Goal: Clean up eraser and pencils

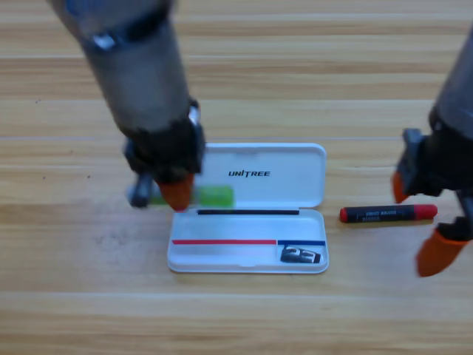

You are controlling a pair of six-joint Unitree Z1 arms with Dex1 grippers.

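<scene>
The white case (pixel 222 255) lies open mid-table. The eraser (pixel 301 255), a small black block with white markings, rests in the right end of the case's lower half. My left gripper (pixel 176 194) hangs at the case's left edge, shut on the green pencil (pixel 214 196), which lies level over the lid's lower left corner. The black pencil with red ends (pixel 388 214) lies on the table just right of the case. My right gripper (pixel 412 235) is over that pencil's right end, open, with one orange jaw above the pencil and one below it.
The case lid carries a printed logo (pixel 249 174). Bare wooden table (pixel 89 296) surrounds the case on every side. The left arm's grey body (pixel 133 66) covers the upper left of the view.
</scene>
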